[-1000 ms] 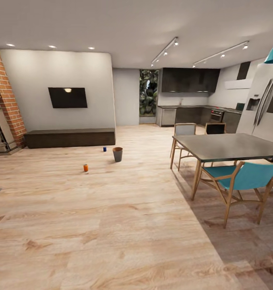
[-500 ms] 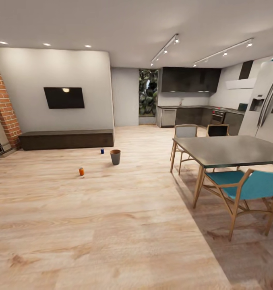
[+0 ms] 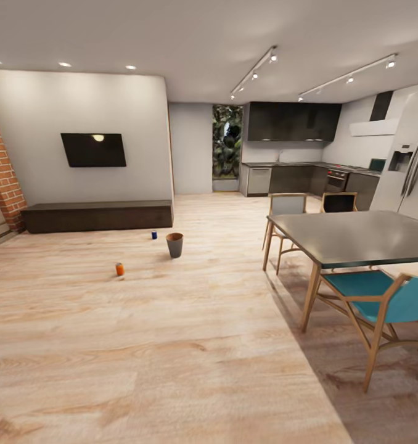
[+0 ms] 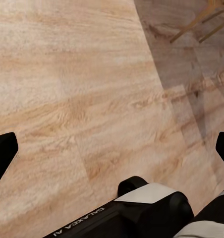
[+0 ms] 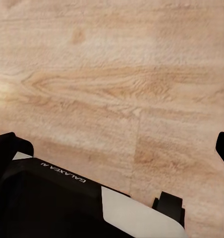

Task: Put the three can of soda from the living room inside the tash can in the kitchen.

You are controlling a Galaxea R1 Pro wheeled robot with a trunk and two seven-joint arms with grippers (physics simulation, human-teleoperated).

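A broad stretch of bare wood floor (image 3: 172, 345) lay open ahead, bounded on the right by the dining table (image 3: 357, 234) and blue chair (image 3: 388, 299), and at the back by the low cabinet (image 3: 98, 216). An orange can (image 3: 119, 269) and a blue can (image 3: 154, 234) stood well apart on the floor, the blue one near the grey bin (image 3: 174, 245). Since the earlier frame the view had moved forward, hiding most of the fireplace; the left gripper (image 4: 112, 148) and right gripper (image 5: 112, 146) hung spread wide and empty.
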